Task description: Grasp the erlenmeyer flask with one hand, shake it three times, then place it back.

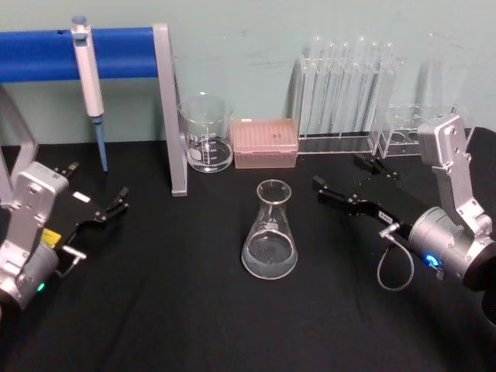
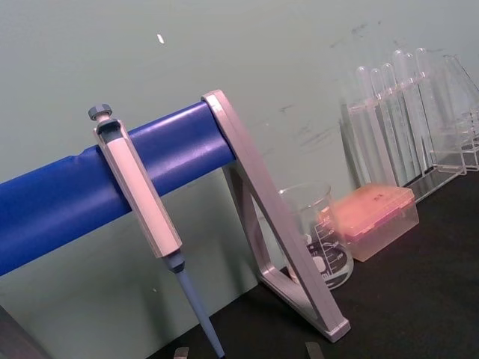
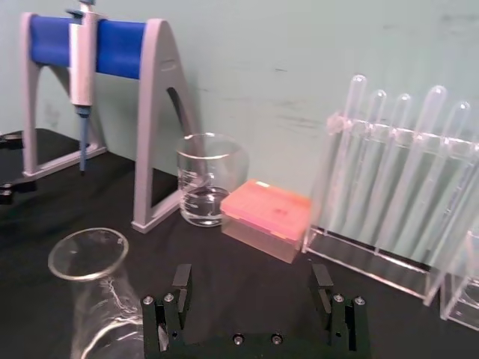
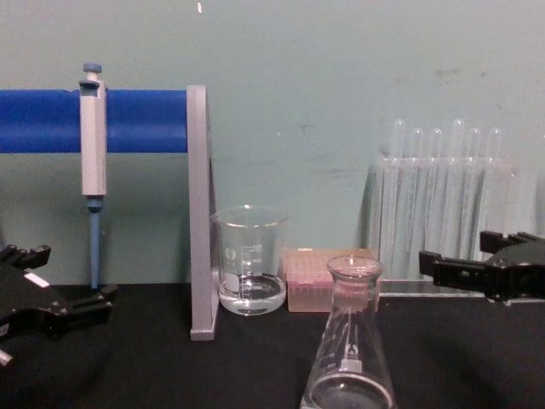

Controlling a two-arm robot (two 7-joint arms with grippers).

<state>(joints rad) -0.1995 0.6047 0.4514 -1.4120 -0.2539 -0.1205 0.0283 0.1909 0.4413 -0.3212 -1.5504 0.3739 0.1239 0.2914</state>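
my right black two-fingered gripper (image 1: 345, 182) is spread wide and holds nothing, just right of the clear glass erlenmeyer flask (image 1: 270, 230). the flask stands upright, neck up, mid-table on the black table (image 1: 194, 310), bare cloth all around. my left gripper (image 1: 97, 195) rests open near the left edge.

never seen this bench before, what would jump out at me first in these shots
The clear erlenmeyer flask stands alone and upright on the black table, in the middle at the front. The right gripper sits just to its right, fingers open and pointing toward it without touching, while the left gripper rests open far off at the left. Behind, a blue bar stand holds a pipette, with a beaker, a pink box and a test tube rack along the wall.
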